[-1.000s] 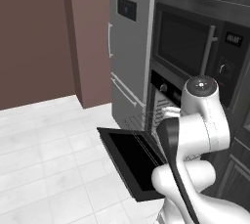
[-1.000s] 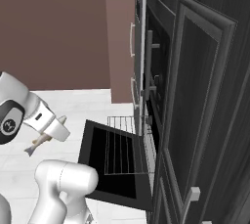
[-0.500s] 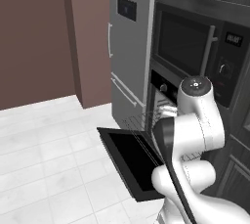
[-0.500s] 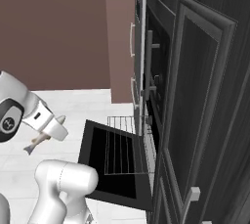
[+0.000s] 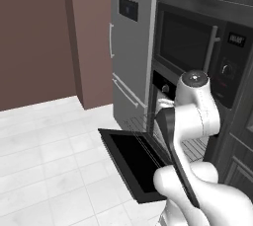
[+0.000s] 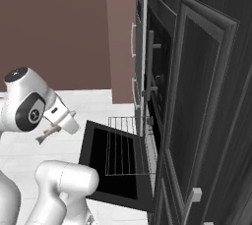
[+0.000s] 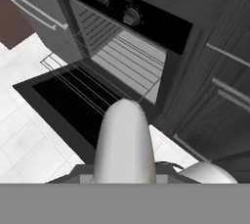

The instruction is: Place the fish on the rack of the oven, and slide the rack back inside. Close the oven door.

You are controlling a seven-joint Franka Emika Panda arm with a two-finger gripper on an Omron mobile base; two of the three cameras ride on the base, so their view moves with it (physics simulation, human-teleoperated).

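The white arm is folded high beside the black wall oven (image 6: 156, 79). The gripper (image 6: 45, 134), jaws narrow, holds the slender yellowish fish (image 6: 48, 133) left of the lowered black door (image 6: 115, 166) and extended grey wire rack (image 6: 124, 145).

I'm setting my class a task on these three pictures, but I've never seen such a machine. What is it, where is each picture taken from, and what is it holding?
It is a white robot arm on a base that can drive, in a computer-drawn kitchen. Two cameras ride on the base behind the arm, one to its left and one to its right. The third sits on the hand and looks along it, here down at the oven. The oven door is folded down open, and the rack is pulled out over it, with nothing on it that I can see. In the right base view the gripper is shut on the fish, a thin brownish thing, held in the air beside the door, not yet over the rack.
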